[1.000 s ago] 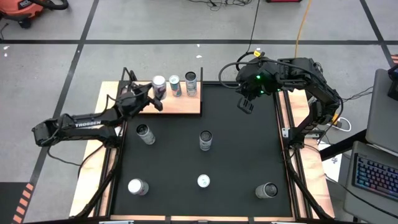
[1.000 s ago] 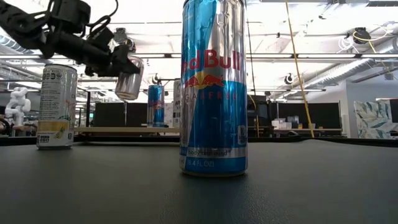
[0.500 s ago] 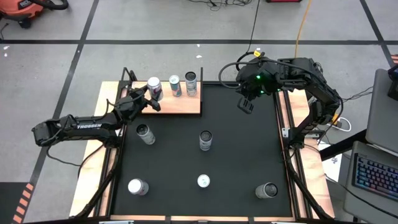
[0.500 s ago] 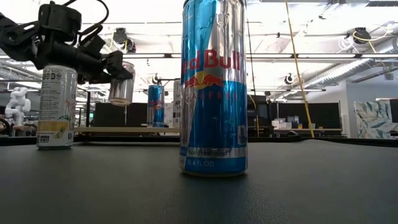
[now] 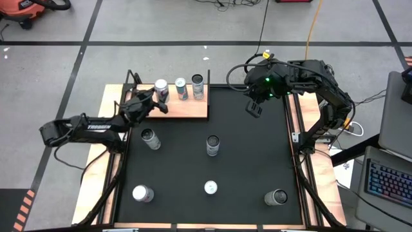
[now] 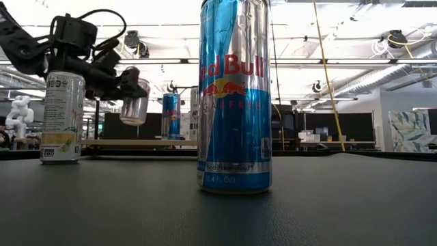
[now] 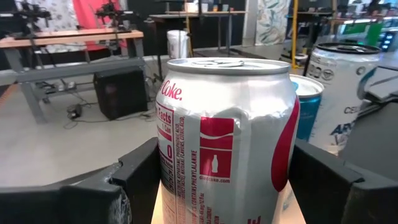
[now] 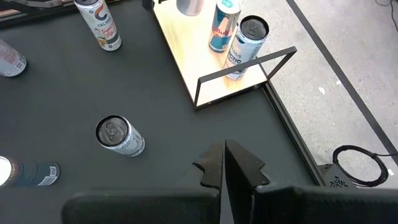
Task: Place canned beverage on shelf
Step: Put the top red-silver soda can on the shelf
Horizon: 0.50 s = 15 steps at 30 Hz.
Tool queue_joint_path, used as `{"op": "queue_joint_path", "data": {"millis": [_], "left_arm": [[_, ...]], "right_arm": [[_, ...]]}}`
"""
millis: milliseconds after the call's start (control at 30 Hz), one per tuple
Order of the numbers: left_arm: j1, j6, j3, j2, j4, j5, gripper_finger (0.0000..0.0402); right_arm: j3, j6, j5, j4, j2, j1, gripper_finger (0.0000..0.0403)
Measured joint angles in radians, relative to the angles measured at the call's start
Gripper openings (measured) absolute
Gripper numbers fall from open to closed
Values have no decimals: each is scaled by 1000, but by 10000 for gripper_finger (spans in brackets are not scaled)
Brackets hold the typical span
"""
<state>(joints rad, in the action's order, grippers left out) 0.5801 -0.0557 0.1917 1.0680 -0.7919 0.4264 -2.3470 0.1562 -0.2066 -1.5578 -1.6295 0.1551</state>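
A silver and red Coke can (image 5: 161, 89) hangs over the left part of the light-wood shelf (image 5: 188, 108), with my left gripper (image 5: 156, 98) shut on it. In the low view the can (image 6: 134, 101) is a little above the shelf board (image 6: 157, 142). Two other cans stand upright on the shelf to its right: a blue one (image 5: 181, 87) and a white one (image 5: 197, 83). My right gripper (image 5: 255, 108) is shut and holds nothing, raised over the mat's far right part. My left gripper pinches the Coke can's side wall (image 7: 180, 180) between its two fingers (image 7: 140, 177), one on each side, near the can's middle. The fingers lie level and come from the table's left. The can is almost upright and clear of the shelf, with a crease (image 7: 273, 118) in its upper wall.
Several cans stand on the black mat (image 5: 244, 161), among them one (image 5: 150, 137) just near of the shelf and a tall blue one (image 5: 212, 145) at the middle. Thin black uprights (image 5: 208, 78) stand at the shelf's corners. Wooden strips and rails edge the mat.
My left gripper has gone down toward the shelf and slightly toward the table's left edge, still shut on the Coke can. The can, tilted a second ago, now hangs more upright and lower, still clear of the board.
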Motion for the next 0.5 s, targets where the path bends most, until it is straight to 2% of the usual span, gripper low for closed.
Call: {"op": "queue_joint_path", "data": {"millis": [500], "left_arm": [[101,-15,0,193,-179,-99,283]], "right_arm": [[0,0,0,1,0,0,0]]}}
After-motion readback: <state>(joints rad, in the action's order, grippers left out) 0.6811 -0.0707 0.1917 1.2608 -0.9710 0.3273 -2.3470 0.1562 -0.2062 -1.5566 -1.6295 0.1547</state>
